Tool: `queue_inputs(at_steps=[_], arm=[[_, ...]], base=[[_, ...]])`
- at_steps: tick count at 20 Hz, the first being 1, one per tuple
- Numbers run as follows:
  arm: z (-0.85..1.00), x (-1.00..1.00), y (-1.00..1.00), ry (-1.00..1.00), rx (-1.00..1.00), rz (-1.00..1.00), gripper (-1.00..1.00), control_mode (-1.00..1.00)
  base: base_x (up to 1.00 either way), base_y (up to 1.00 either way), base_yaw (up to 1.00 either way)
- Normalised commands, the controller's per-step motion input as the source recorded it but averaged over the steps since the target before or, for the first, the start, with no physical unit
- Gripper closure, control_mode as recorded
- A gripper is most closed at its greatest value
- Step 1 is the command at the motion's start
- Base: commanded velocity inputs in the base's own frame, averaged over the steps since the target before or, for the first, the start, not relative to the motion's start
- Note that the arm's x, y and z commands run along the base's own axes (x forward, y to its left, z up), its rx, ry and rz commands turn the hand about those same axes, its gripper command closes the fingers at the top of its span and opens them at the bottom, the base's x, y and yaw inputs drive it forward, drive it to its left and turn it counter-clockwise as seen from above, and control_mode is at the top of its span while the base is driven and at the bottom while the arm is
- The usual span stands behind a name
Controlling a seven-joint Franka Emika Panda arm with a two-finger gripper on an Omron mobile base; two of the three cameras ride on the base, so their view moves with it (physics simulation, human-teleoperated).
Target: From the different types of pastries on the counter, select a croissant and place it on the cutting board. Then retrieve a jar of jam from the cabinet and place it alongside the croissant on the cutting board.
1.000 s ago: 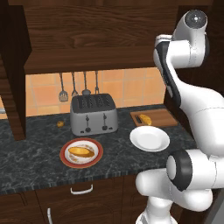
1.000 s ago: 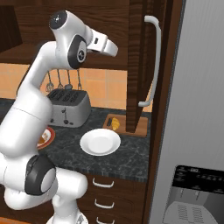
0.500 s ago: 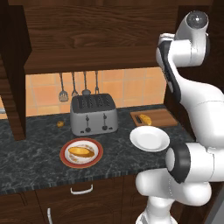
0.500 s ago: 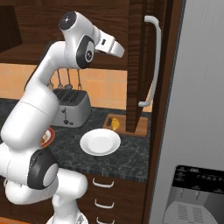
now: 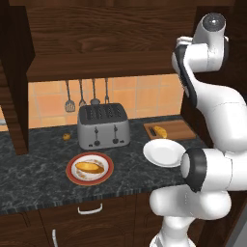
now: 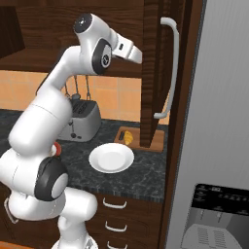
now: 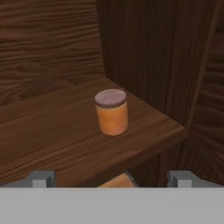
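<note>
In front of the open cabinet (image 7: 52,48), the gripper (image 7: 111,178) has its tips spread wide with nothing between them, aimed at the jar of jam (image 7: 112,112) standing upright on the shelf near the corner. Below on the counter (image 5: 38,178), the croissant (image 5: 159,130) lies on the cutting board (image 5: 178,129), beside a white plate (image 5: 164,153).

**Wood, stone and steel**

The cabinet (image 7: 52,127) is dark, matt wood with strong grain. The jar (image 7: 112,112) looks smooth and orange under a dull brownish lid. The counter (image 5: 34,178) is black speckled stone. The board (image 5: 176,129) is pale wood, the toaster (image 5: 103,126) brushed grey metal, the plate (image 6: 111,158) glossy white.
</note>
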Motion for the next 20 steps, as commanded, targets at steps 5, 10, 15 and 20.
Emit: queue_inputs(at_steps=[5,10,15,20], arm=[[0.00,0.26,-0.07,0.00,0.00,-0.01,-1.00,-1.00],[-0.03,0.29,-0.13,0.00,0.00,0.00,-1.00,-1.00],[-0.09,0.22,-0.18,0.00,0.00,0.00,-1.00,-1.00],[-0.08,0.19,-0.01,0.00,0.00,0.00,-1.00,-1.00]], base=[[0.00,0.00,0.00],[0.00,0.00,0.00],[0.00,0.00,0.00],[0.00,0.00,0.00]])
